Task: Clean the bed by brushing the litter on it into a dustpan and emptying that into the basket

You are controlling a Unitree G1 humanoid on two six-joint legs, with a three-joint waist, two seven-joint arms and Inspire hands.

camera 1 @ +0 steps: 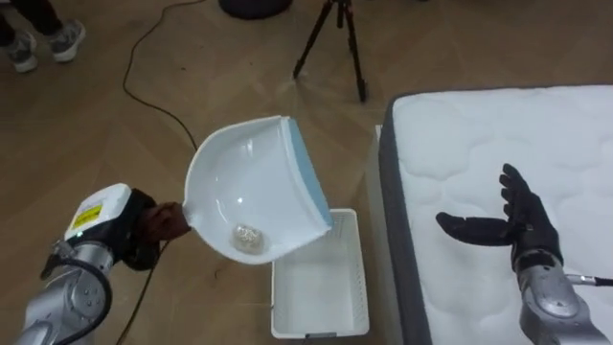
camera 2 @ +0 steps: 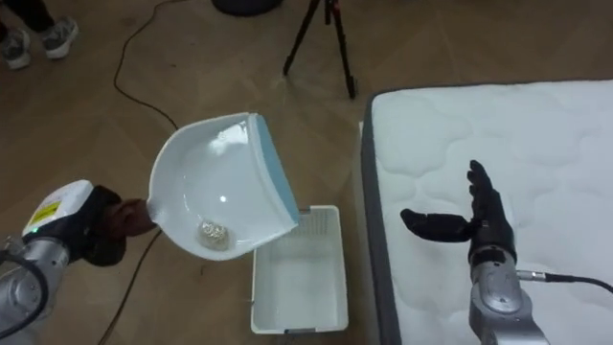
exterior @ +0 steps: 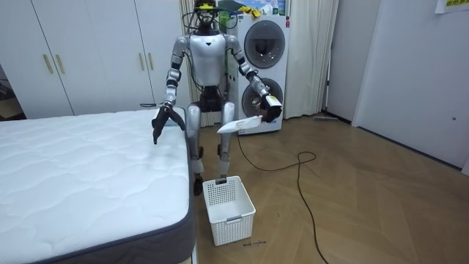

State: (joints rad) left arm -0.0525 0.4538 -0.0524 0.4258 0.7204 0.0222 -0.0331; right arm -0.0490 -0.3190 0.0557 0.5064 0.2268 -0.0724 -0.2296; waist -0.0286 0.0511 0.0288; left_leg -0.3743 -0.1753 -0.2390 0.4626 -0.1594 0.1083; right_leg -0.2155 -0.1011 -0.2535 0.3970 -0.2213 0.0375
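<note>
**Dustpan held over the basket, small wad inside**

The left hand (camera 1: pixel 159 222) is closed around the handle of the white dustpan (camera 1: pixel 244 177) and holds it in the air above the floor. The long axis of the dustpan runs from this hand out to its right, toward the bed (camera 1: pixel 479 134). The blue lip is the far end from the hand and points at the bed side. The pan is tipped, so its hollow inside faces up to the head camera.

A small crumpled wad (camera 1: pixel 247 236) lies in the low part of the pan, close to the rim, just right of the left hand. The white mesh basket (camera 1: pixel 360 273) stands on the floor below the lip end of the pan, touching or almost touching the bed's edge; its open top faces up.

The right hand (camera 1: pixel 517 222) hovers over the white mattress, well apart from the dustpan. Its fingers are straight and spread, the thumb out to the side, and it holds nothing. In the room view the robot stands upright beside the bed's corner, the basket on the floor in front of it, with the left forearm bent forward.
</note>
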